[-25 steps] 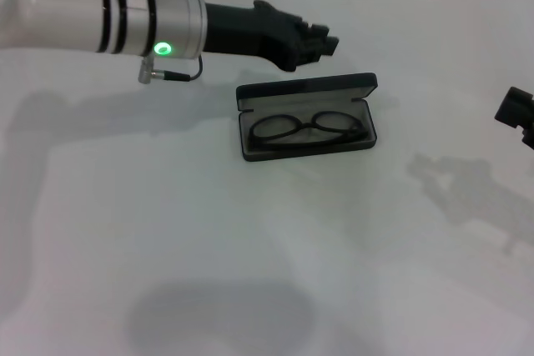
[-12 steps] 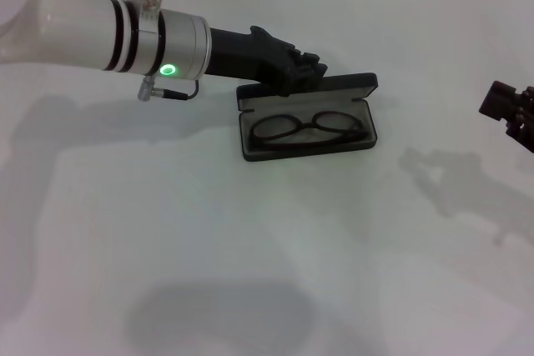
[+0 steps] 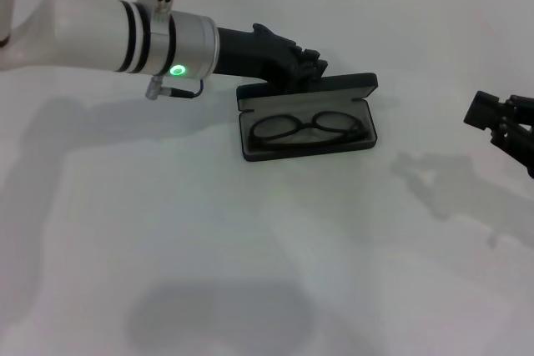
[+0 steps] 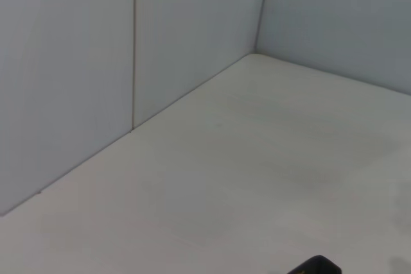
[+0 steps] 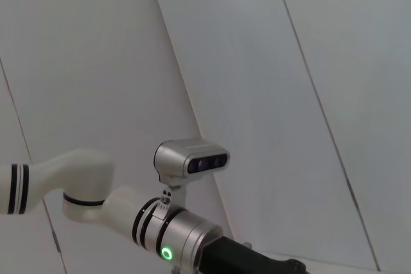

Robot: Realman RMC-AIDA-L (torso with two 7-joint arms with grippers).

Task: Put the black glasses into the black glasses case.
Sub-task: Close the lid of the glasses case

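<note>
The black glasses case [image 3: 307, 117] lies open at the table's middle back, its lid [image 3: 307, 91] raised at the far side and its grey lining showing. The black glasses [image 3: 307, 128] lie folded inside it, lenses side by side. My left gripper [image 3: 310, 67] hovers just behind the case at the lid's back edge. My right gripper [image 3: 499, 119] is raised over the table's right side, apart from the case. The left arm's wrist [image 5: 176, 239] shows in the right wrist view.
The white table [image 3: 250, 248] is bounded by pale wall panels at the back [image 4: 128, 43]. The left arm [image 3: 125, 35] reaches across the back left. Arm shadows fall on the table at left and right.
My left gripper has come down behind the case to the lid's back edge. My right gripper has moved in from the right edge toward the case.
</note>
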